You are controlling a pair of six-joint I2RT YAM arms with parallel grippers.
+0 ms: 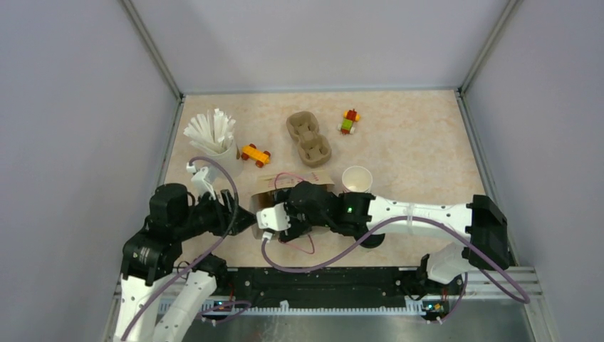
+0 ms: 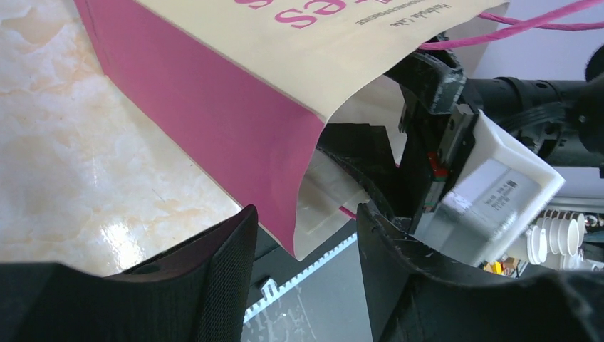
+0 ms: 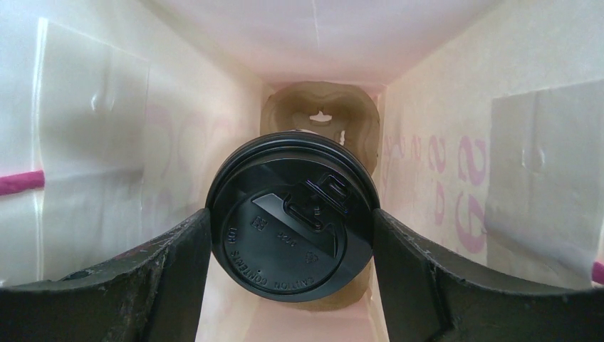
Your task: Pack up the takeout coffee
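Partway. Clenched on lidded coffee cup (image 3: 288, 214) via right pincer (image 3: 292, 222), deep inside paper bag (image 3: 92, 142), above pulp tray (image 3: 320, 107) at bottom. Released at left pincer (image 2: 306, 214), straddling bag corner. Not yet packed: lidless cup (image 1: 357, 179) on table (image 1: 427, 142).

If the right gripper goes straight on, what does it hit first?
Right gripper grips the cup, so the cup leads and likely meets the tray deep in the bag; gap unclear.
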